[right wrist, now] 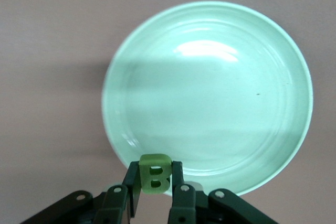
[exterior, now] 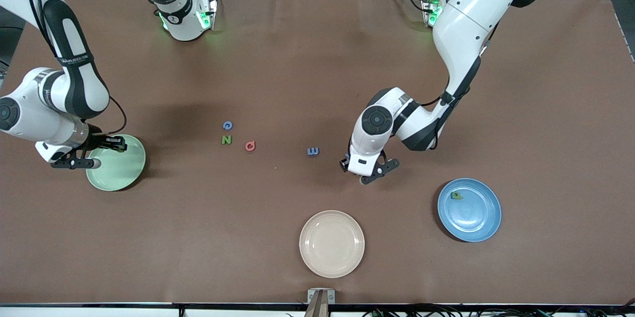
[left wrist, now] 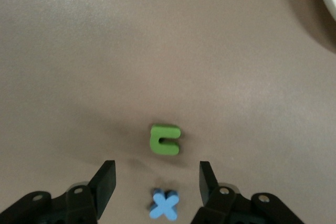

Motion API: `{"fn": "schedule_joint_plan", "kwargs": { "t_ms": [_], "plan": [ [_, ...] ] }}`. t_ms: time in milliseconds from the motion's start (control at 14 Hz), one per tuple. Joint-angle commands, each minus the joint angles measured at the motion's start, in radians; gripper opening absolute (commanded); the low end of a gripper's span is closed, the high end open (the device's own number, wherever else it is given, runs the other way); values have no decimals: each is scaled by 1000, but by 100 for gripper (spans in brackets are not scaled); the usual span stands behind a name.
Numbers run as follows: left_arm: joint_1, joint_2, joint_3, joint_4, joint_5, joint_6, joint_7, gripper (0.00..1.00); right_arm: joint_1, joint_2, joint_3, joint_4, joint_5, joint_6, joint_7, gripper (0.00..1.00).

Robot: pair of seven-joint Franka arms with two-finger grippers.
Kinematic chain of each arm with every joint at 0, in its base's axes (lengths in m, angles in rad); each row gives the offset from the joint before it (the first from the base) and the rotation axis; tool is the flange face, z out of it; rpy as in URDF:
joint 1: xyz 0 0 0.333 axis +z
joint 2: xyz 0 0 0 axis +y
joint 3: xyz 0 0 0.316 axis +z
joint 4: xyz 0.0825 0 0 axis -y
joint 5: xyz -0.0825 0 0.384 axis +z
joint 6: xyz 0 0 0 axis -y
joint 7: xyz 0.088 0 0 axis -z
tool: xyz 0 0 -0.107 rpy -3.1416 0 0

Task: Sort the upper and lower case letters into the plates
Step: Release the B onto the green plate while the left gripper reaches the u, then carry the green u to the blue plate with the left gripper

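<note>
Two arms were engaged. The right gripper (right wrist: 155, 200) hung over the far-side rim of the mint green plate (exterior: 126, 170), at the right arm's end of the surface, its jaws clamped on a green letter B (right wrist: 155, 174); the plate's bowl lay directly ahead of the jaws, so a short advance would likely precede release.

Four loose letters lay mid-surface between the arms: a blue one (exterior: 227, 125), a green N (exterior: 226, 140), a red one (exterior: 250, 146) and a blue E (exterior: 313, 151).

The left gripper (left wrist: 157, 184) stood low over the brown surface (exterior: 297, 59), jaws partly open and holding nothing. A blue cross-shaped letter (left wrist: 164, 205) lay centred between the jaws; a green letter (left wrist: 166, 139) lay just ahead of them.

The blue plate (exterior: 478, 220) held one green letter (exterior: 456, 196). A cream plate (exterior: 331, 243) stood empty.
</note>
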Motion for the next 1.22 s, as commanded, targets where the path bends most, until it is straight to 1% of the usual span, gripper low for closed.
{"fn": "schedule_joint_plan", "kwargs": {
  "t_ms": [0,215,358,430,501,573,644,716,788,859,931,1074,1146],
  "plan": [
    [-15,45,5,63,16,-7,-22,68,-38,26,22,-24,-21,48,-16,7],
    [-46,52,46,66,16,-7,-24,59,-49,60,22,-18,-36,93,-16,8],
    [-48,52,53,66,18,-7,-21,54,-52,80,22,-7,-38,97,-16,9],
    [-46,52,53,66,18,-7,-19,50,-52,90,22,3,-38,99,-16,10],
    [-48,52,53,66,18,-7,-15,40,-52,101,22,10,-38,102,-16,12],
    [-46,52,53,66,18,-7,-14,18,-52,109,22,16,-38,108,-16,17],
    [-37,47,53,66,18,-7,-7,5,-52,111,22,17,-38,108,-16,19],
    [-32,44,54,68,18,-7,-1,0,-49,111,22,17,-38,108,-16,29],
    [-31,35,69,68,19,-11,7,0,-43,107,22,17,-38,107,-16,55],
    [-29,16,92,68,21,-17,24,0,-41,104,22,17,-38,99,-13,86],
    [-23,-7,114,63,21,-22,53,0,-40,88,24,17,-36,88,-13,100],
    [27,-40,119,60,22,-75,145,0,-21,23,31,22,-36,15,-3,100],
    [61,-56,119,59,21,-101,215,0,15,-1,31,37,-36,-34,0,100]
  ]
}}
